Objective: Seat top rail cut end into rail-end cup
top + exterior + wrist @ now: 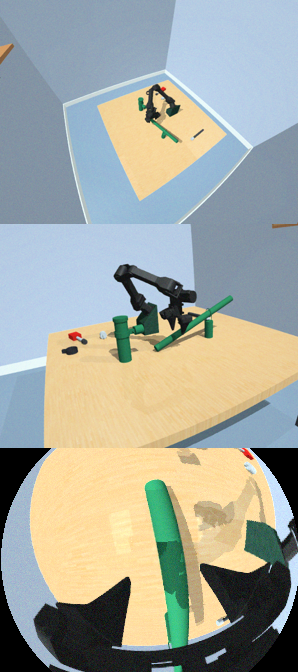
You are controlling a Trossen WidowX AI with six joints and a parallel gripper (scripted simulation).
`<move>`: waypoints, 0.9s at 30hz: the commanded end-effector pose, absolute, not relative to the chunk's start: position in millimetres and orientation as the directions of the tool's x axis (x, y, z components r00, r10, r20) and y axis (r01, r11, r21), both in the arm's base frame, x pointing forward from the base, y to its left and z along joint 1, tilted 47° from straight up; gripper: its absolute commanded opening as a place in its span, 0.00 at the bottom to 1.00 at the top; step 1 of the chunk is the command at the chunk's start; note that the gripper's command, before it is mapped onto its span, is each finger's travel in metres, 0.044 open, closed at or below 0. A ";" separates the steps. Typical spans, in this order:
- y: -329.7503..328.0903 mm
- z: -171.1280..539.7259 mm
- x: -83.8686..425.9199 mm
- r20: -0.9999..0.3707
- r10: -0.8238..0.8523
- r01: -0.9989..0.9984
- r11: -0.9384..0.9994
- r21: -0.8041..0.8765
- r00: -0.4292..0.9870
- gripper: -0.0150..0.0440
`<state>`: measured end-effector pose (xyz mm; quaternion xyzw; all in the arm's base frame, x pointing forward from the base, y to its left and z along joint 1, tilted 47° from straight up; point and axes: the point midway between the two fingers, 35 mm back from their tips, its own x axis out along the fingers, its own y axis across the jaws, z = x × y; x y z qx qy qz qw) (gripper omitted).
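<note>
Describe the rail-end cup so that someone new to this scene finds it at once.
Start at the tall green post near the table's left side. Just under its wide cap, a band rings it, and from that band a short green stub, the rail-end cup, sticks out sideways toward the arm's base. Unlike the long slanted rail, it is stubby and level.

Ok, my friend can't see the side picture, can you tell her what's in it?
A black robot arm's open gripper straddles a slanted green rail, gripping nothing. The rail's low end rests on the wooden table, short of the cup on the big green post.
</note>
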<state>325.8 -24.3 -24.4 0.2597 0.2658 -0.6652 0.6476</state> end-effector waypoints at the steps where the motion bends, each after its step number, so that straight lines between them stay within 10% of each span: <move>1: -30.4 -30.7 323.7 -0.684 -0.729 1.000 -0.013 -0.028 -0.029 1.00; 23: -55.1 -52.5 321.1 -0.682 -0.731 1.000 -0.014 -0.028 -0.029 1.00; 27: -55.1 -52.5 321.1 -0.682 -0.731 1.000 -0.014 -0.028 -0.029 0.82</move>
